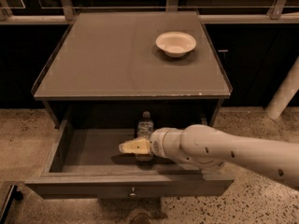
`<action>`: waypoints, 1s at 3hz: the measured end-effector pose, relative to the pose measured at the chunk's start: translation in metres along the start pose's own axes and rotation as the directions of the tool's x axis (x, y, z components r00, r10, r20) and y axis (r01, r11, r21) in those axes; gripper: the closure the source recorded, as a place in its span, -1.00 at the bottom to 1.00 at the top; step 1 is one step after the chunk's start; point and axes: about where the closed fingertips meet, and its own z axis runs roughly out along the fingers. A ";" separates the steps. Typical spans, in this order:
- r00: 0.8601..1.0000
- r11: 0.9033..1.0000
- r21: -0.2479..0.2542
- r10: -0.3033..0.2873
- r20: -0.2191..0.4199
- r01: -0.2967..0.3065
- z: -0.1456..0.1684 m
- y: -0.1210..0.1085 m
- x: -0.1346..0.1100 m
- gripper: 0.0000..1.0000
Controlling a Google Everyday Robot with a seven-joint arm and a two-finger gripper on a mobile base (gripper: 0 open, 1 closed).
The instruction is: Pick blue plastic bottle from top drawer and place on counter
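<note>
Hovering end effector (133,147) (inside top drawer (84,188))

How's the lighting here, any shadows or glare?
Camera view: warm, dim light overall; the counter shows a faint sheen, no hard glare; the white bowl casts a soft shadow toward the front. Camera view: the top drawer is shaded at its back, where the blue plastic bottle stands; the gripper, in the drawer before the bottle, darkens the floor beneath it.
</note>
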 end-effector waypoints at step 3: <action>0.998 1.000 -0.003 0.009 -0.054 -0.010 0.022 0.011 0.022 -1.00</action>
